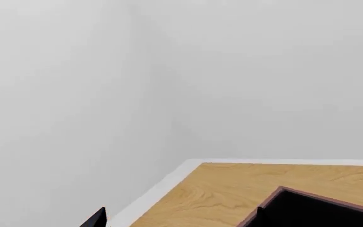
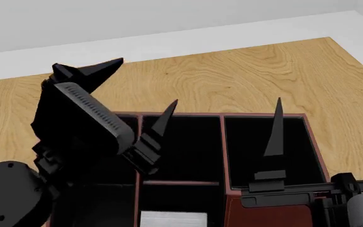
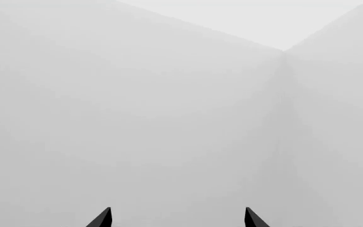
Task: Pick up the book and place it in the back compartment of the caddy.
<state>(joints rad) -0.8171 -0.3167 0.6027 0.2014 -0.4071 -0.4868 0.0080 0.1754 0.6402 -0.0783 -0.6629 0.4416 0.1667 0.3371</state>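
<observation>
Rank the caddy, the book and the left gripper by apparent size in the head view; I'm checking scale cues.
1. The caddy, largest.
2. The left gripper, inflated by being nearer the camera.
3. The book, smallest, though the frame's bottom edge cuts it off.

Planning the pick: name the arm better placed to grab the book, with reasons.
Left, probably. The book lies in a near middle cell of the caddy; the open left gripper hangs nearer it. The right gripper, also open, sits further right.
</observation>
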